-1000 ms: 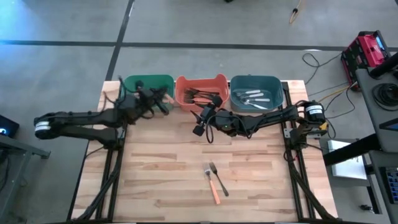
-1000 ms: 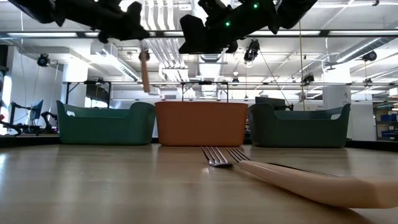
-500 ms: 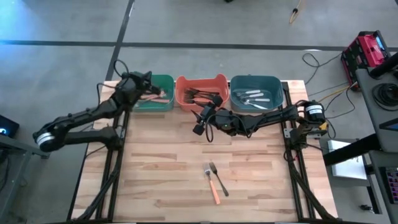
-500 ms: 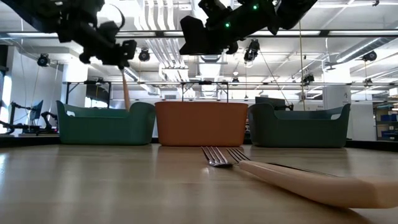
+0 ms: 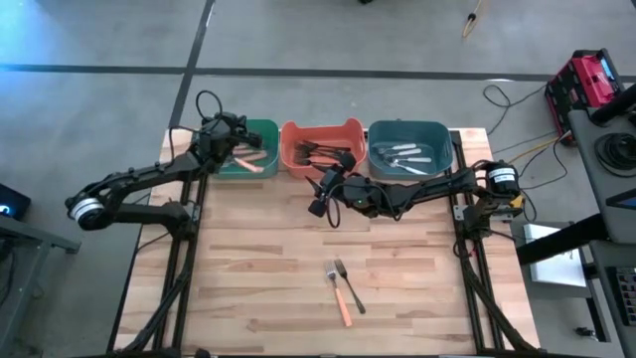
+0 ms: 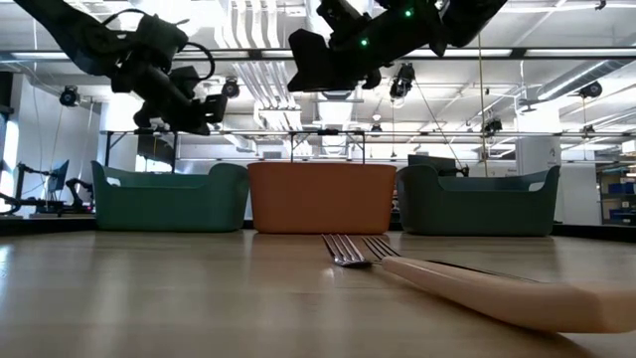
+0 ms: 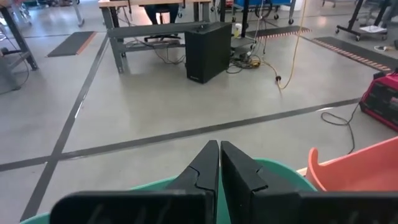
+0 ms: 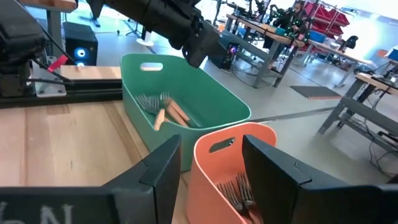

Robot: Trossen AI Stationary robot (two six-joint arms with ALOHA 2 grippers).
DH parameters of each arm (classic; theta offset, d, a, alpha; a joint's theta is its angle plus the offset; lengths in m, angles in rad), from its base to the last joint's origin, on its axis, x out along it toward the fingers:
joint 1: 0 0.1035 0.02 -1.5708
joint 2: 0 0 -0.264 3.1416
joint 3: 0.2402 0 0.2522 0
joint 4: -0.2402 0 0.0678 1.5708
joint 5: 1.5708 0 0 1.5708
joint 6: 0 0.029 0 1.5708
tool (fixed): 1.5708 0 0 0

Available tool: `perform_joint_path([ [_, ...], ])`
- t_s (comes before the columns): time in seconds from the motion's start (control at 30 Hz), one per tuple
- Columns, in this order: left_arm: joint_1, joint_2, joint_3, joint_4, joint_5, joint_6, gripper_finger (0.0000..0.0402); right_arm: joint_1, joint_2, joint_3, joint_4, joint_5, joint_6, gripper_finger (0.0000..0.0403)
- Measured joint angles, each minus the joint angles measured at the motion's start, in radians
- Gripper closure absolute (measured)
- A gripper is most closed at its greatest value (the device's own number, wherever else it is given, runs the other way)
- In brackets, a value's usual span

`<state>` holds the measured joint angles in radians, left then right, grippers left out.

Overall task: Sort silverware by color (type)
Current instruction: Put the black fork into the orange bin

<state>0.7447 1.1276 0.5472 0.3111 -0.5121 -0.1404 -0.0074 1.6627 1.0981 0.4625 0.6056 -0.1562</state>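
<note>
You have two forks left on the bare table (image 5: 248, 288), low and just right of centre in the high view: an orange fork (image 5: 339, 293) and a dark fork (image 5: 350, 285), side by side, tines toward the bins, handles running down and slightly right. In the low view the pale-looking orange handle (image 6: 497, 291) stretches to the lower right with both sets of metal tines (image 6: 343, 249) near centre. Across the top edge sit a green bin (image 5: 260, 134) holding orange forks (image 5: 248, 159), an orange bin (image 5: 343, 129) holding dark forks (image 5: 328, 154), and a teal bin (image 5: 437, 134) holding silver forks (image 5: 405, 156). Your left gripper (image 5: 221, 136) hangs over the green bin's left rim, fingers (image 7: 208, 168) pressed together with nothing between them. Your right gripper (image 5: 320, 194) hovers just below the orange bin, fingers (image 8: 273, 165) spread and empty. Nothing lies between either gripper and the two loose forks
</note>
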Motion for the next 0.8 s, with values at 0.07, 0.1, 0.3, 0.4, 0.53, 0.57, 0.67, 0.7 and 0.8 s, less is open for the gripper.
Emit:
perform_joint_path([
  [0.07, 0.000, 0.000, 0.000, 0.001, 0.000, 0.013, 0.0401, 0.000, 0.000, 0.000, -0.004, 0.000, 0.000, 0.0241],
  [0.1, 0.000, 0.000, 0.000, 0.001, 0.000, 0.022, 0.0401, 0.000, 0.000, 0.000, -0.005, 0.000, 0.000, 0.0241],
  [0.3, 0.000, -0.024, 0.001, -0.070, 0.035, 0.087, 0.0401, -0.001, 0.000, 0.000, -0.010, 0.000, 0.000, 0.0241],
  [0.4, 0.000, -0.032, 0.035, -0.184, 0.091, 0.111, 0.0401, -0.004, 0.000, 0.000, -0.017, -0.001, 0.000, 0.0241],
  [0.53, 0.000, -0.027, 0.134, -0.405, 0.173, 0.177, 0.0401, -0.006, 0.000, 0.000, -0.018, 0.000, 0.000, 0.0241],
  [0.57, 0.000, -0.020, 0.167, -0.470, 0.197, 0.200, 0.0401, -0.006, 0.000, 0.000, -0.018, 0.000, 0.000, 0.0241],
  [0.67, 0.001, 0.015, 0.263, -0.664, 0.225, 0.289, 0.0401, -0.006, 0.000, 0.000, -0.018, 0.000, 0.000, 0.0241],
  [0.7, 0.003, 0.032, 0.294, -0.727, 0.227, 0.321, 0.0401, -0.006, 0.000, 0.000, -0.018, 0.000, 0.000, 0.0241],
  [0.8, 0.023, 0.088, 0.370, -0.906, 0.239, 0.427, 0.0401, -0.006, 0.000, 0.000, -0.026, 0.000, 0.000, 0.0241],
])
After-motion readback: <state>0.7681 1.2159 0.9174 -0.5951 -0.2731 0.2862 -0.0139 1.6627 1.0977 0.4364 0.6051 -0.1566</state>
